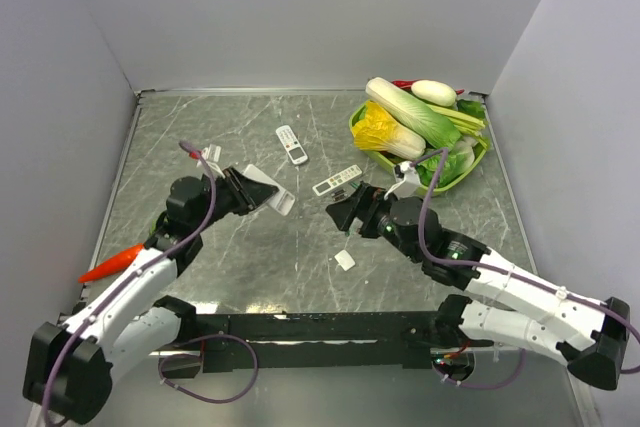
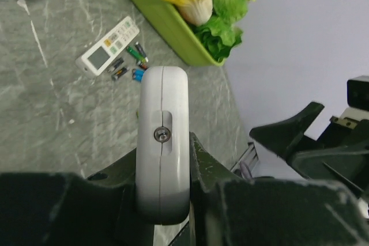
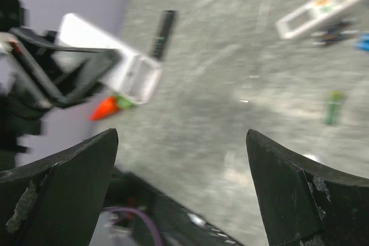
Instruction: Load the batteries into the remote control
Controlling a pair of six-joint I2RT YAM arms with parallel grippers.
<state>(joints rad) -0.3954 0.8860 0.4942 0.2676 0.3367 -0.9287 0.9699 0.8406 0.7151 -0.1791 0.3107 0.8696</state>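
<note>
- Batteries (image 2: pixel 130 64) lie loose on the table (image 2: pixel 46 119), well ahead of the left gripper (image 2: pixel 162 180), just beside a flat white remote (image 2: pixel 109 46). Which remote gets loaded?
- The grey-white remote control (image 2: pixel 162 102) clamped in that left gripper, raised off the table, its seam and a recessed screw toward the wrist camera. Whether its battery bay is open cannot be told.
- And the right gripper (image 3: pixel 180 142)?
- Fingers wide apart, holding nothing; a green cell (image 3: pixel 332 108) lies ahead of it, toward the right of its wrist view.
- So the step looks like fetching the first cell.
- Likely. The next move calls for dropping over one thin cylinder, pinching across its width, then matching its poles to the held remote.
- Any writing?
- None legible; the flat remote shows a small screen and coloured buttons, its labels too small to read.
</note>
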